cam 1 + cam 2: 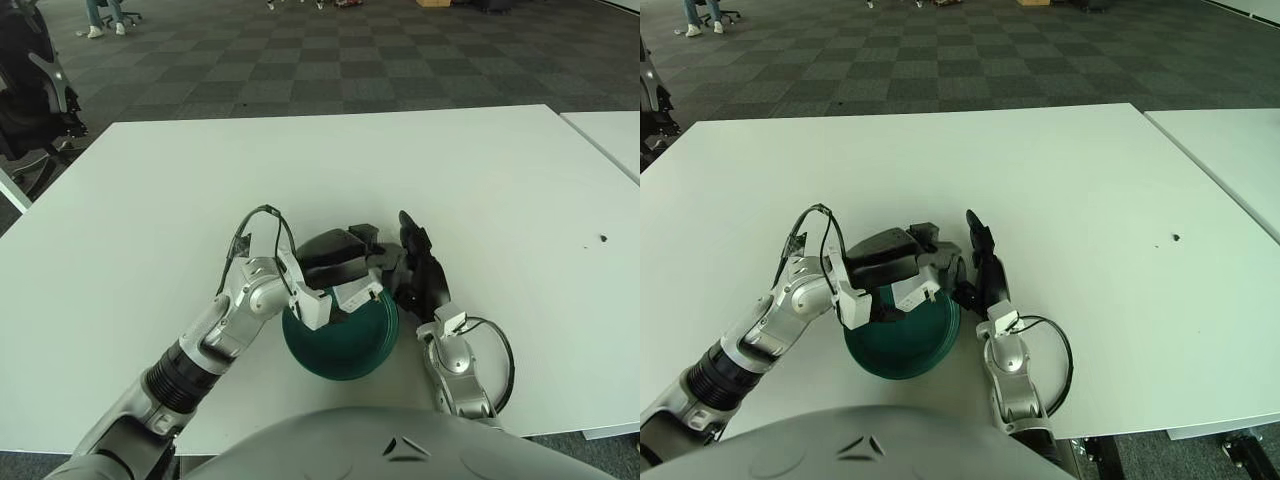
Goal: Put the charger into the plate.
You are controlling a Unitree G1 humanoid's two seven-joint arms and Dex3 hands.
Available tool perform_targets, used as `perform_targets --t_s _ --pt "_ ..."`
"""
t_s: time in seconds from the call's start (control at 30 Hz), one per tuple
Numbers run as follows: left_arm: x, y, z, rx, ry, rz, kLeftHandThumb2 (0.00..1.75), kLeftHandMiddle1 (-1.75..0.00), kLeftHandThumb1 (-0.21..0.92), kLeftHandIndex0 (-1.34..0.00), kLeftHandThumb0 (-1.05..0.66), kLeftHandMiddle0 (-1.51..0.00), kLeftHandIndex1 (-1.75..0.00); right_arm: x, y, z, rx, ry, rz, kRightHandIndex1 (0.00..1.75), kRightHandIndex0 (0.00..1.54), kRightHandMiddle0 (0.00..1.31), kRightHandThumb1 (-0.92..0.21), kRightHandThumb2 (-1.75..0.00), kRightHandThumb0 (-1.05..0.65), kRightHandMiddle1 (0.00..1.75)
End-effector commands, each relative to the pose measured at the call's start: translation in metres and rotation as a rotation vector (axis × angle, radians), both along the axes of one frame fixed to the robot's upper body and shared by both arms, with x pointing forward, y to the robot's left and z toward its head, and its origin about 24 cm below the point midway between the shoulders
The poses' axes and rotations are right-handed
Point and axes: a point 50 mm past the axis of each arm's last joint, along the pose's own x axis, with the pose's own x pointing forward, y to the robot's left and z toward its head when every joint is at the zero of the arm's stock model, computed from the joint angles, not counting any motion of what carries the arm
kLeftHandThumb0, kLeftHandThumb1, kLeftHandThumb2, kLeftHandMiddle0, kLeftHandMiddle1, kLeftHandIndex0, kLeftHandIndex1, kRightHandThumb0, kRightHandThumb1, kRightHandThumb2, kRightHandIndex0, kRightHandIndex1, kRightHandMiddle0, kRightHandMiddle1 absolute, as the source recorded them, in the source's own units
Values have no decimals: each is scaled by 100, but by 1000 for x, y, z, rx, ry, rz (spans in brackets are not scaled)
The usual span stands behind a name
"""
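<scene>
White table [520, 200] (checkered carpet behind), left hand [335, 275] over green plate [345, 345]

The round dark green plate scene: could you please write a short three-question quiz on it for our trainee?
1. True or false: the left hand shows over the round dark green plate.
2. The right hand shows beside which edge of the plate: A) left B) right?
3. Fill in: the plate sits on a ____ table.

Key: 1 true; 2 B; 3 white.
</scene>
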Motion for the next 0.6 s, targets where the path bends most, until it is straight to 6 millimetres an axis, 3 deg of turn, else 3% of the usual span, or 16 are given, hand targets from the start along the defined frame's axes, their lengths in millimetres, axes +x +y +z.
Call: perform_targets --t_s 0.0,0.2,0.57 --pt "3 0 -8 63 21 -23 161 -162 2 -63 0 -85 -175 -21 -11 -36 -33 178 19 2 9 0 -92 -99 -90 33" --pt "-5 -3 -26 63 103 -38 161 -162 3 -63 0 -85 -175 -22 -11 -36 77 201 24 3 13 0 -92 -101 -89 39" --pt "-8 -3 -34 68 115 -76 157 -168 8 -58 0 -78 -175 -19 -11 -39 92 183 4 5 23 0 -92 -101 -89 49"
